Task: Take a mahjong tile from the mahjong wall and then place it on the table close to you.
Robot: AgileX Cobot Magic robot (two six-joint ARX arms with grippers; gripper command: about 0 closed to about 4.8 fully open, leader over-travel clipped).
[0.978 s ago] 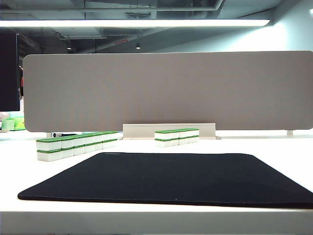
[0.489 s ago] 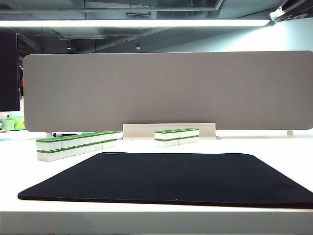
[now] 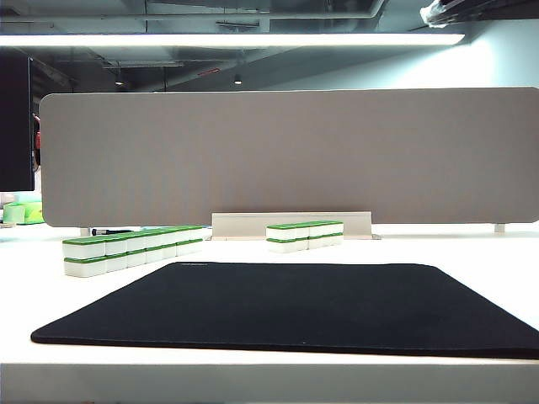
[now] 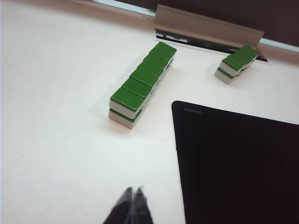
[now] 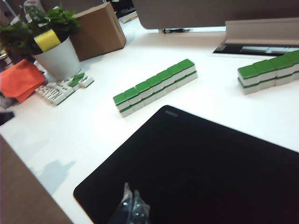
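The wall (image 3: 135,249) stands untouched on the white tabletop (image 3: 488,252), a two-high row of green-topped tiles just off the far left corner of the black mat (image 3: 295,307). A shorter row (image 3: 305,235) sits well apart from it, farther back and to the right, in front of the grey divider (image 3: 286,156) and its pale base rail (image 3: 290,224). From the left wrist, the wall (image 4: 142,84) runs away from the camera, with the mat's edge (image 4: 233,163) beside it and the short row (image 4: 237,63) near the rail (image 4: 208,29). The left gripper (image 4: 132,192) hovers above bare tabletop (image 4: 51,116) short of the wall's near end, jaws together and empty. The right gripper (image 5: 131,192) hangs over the mat (image 5: 201,168), its jaws also together with nothing between them; its camera sees the wall (image 5: 155,87) beyond the mat's corner, the short row (image 5: 271,70), a potted plant (image 5: 51,44), a cardboard box (image 5: 98,30), an orange cloth (image 5: 18,79) and a few loose tiles (image 5: 63,87). In the exterior view only a part of an arm (image 3: 472,10) shows, at the top right edge.
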